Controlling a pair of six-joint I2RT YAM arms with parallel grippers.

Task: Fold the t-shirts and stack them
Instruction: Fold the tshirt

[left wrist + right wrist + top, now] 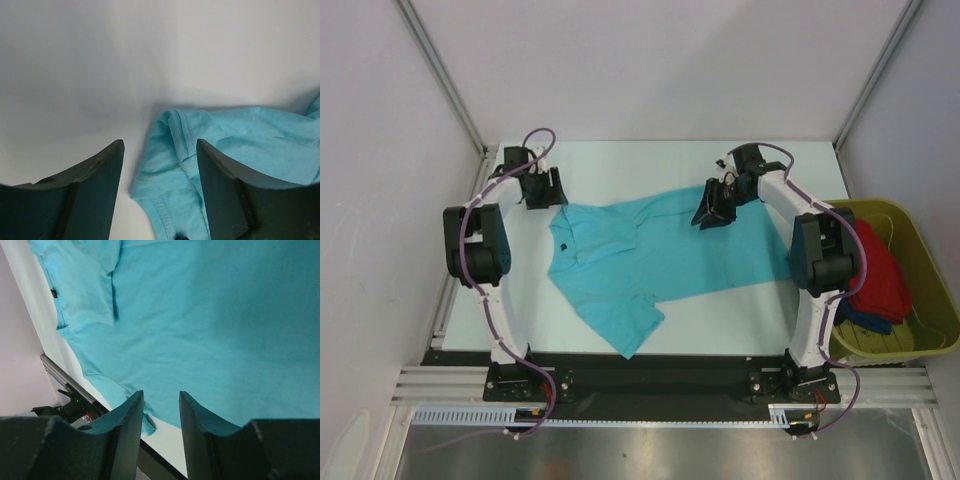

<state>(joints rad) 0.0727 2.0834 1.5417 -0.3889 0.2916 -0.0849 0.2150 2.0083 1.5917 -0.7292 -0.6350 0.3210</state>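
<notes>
Closest to the arm bases, the near sleeve (632, 328) of the turquoise t-shirt (670, 262) points off toward the table's front edge. The shirt itself lies spread across the middle of the table (650, 165), with its collar (567, 240) on the left and its hem on the right. Off to the right, an olive-green tub (923, 262) holds a red shirt (880, 275) on top of a dark blue one (865, 322).

Further back, the far sleeve (172, 150) lies rumpled and turned in on the chest. The left gripper (548, 192) hangs just beside it, jaws parted and nothing between them. The right gripper (713, 212) sits over the shirt's far edge nearer the hem, with its jaws a little apart and also empty.

To my eye the fold has not begun. I would have the left pinch the shoulder seam beyond that sleeve and the right pinch the far edge on the same line. Each should take both layers. Both should then lift together and carry the cloth toward the front with it taut, so the crease runs straight.
</notes>
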